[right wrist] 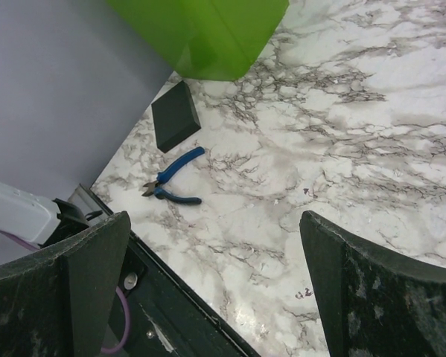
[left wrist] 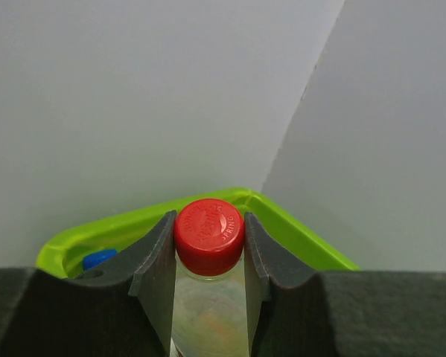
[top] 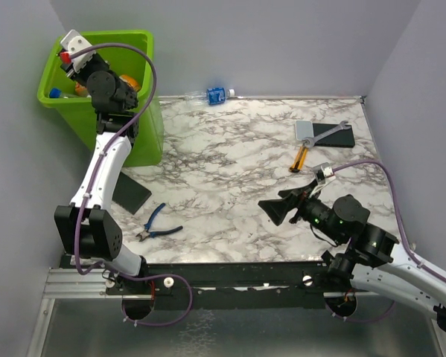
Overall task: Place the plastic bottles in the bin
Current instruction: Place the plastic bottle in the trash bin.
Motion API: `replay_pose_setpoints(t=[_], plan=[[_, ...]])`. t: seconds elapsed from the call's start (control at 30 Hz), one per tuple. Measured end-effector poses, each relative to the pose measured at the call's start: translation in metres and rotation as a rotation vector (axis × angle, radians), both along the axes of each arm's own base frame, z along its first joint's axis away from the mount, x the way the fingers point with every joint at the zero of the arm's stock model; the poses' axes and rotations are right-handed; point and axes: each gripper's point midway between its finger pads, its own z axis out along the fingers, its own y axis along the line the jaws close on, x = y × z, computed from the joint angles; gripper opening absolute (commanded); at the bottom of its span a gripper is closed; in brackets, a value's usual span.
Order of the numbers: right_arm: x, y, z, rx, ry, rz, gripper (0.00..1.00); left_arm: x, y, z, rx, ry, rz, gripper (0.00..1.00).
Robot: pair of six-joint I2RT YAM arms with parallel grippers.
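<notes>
My left gripper [top: 66,55] hangs over the lime-green bin [top: 144,39] at the back left, shut on a clear plastic bottle with a red cap [left wrist: 208,234]. The jaws press on both sides of the cap, with the bin's rim [left wrist: 297,232] just beyond. Inside the bin lie other bottles, among them a blue cap [left wrist: 97,258] and an orange one [top: 129,80]. Another clear bottle with a blue label [top: 211,95] lies on the table against the back wall. My right gripper [top: 271,209] hovers open and empty over the front right of the table [right wrist: 211,223].
Blue-handled pliers [top: 157,223] and a flat black pad [top: 130,195] lie at the front left near the bin's foot. At the right are a second black pad [top: 336,137], a grey wrench [top: 324,132] and an orange-handled tool [top: 300,158]. Grey walls enclose the table.
</notes>
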Motion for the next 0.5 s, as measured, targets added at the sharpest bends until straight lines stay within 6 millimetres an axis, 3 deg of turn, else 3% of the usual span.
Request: replay_pose_setpoints(t=[0.23, 0.5], plan=[[0.005, -0.004, -0.003, -0.02, -0.004, -0.032, 1.0, 0.015, -0.002, -0.017, -0.037, -0.015, -0.023, 0.62], [0.011, -0.004, -0.013, -0.067, -0.002, -0.055, 1.0, 0.019, -0.006, -0.019, -0.041, -0.006, -0.046, 0.93]])
